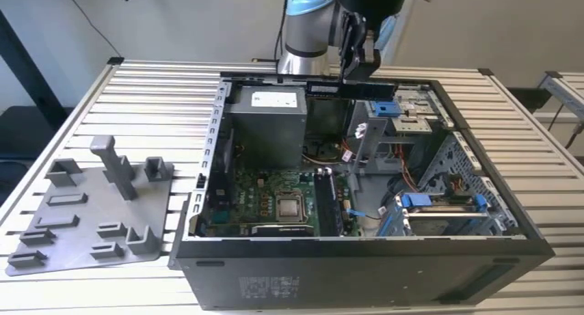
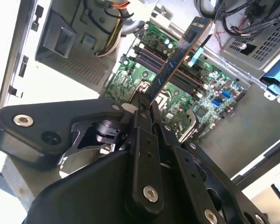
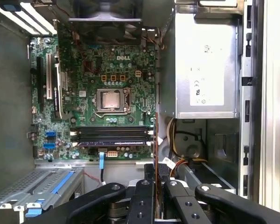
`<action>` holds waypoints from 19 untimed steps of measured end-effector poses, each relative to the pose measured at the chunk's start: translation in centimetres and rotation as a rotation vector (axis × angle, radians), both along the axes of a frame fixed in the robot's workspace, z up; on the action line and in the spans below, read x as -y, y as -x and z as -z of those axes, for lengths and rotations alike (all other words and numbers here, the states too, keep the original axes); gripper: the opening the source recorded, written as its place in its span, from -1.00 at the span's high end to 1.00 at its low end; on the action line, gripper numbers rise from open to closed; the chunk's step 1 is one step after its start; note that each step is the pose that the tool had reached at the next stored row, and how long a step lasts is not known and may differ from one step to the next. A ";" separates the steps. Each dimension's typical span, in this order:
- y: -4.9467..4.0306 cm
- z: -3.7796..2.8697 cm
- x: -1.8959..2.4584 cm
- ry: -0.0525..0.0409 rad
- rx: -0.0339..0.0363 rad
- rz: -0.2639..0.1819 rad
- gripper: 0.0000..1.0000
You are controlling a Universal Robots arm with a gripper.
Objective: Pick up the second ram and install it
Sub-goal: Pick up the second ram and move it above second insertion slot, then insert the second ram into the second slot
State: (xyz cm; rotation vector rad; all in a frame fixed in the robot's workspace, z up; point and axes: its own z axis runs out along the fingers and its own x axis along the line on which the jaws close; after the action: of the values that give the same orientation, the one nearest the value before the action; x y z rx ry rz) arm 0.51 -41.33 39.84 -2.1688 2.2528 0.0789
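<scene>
Exterior view: the case [image 1: 347,274] lies open on the slatted tabletop [image 1: 155,89], its walls ringing the motherboard [image 1: 264,192], with free room above. The pincer [image 1: 356,79] hangs over the case's rim, closed on the ram [image 1: 351,90], which is held level beneath it. The tray [image 1: 82,219] sits well apart, on the exterior view's left.

Second wrist view: the fingers [image 2: 142,122] clamp the ram near its middle. The stick juts out over the motherboard, clear of it.

First wrist view: the slots [image 3: 114,135] lie between the processor [image 3: 109,99] and the pincer. The ram is hard to make out.

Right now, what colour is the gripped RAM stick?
RAM stick: dark blue, best in the second wrist view.
</scene>
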 end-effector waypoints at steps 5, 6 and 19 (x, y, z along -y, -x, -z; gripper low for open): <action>0.00 0.00 0.02 -0.0001 0.0001 0.000 0.71; 0.00 0.00 0.03 -0.0001 0.0001 0.000 0.71; 0.00 0.01 0.03 0.0010 0.0000 0.019 0.71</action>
State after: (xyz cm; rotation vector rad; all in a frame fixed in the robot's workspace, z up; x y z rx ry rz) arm 0.51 -41.36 39.83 -2.1479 2.2731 0.0776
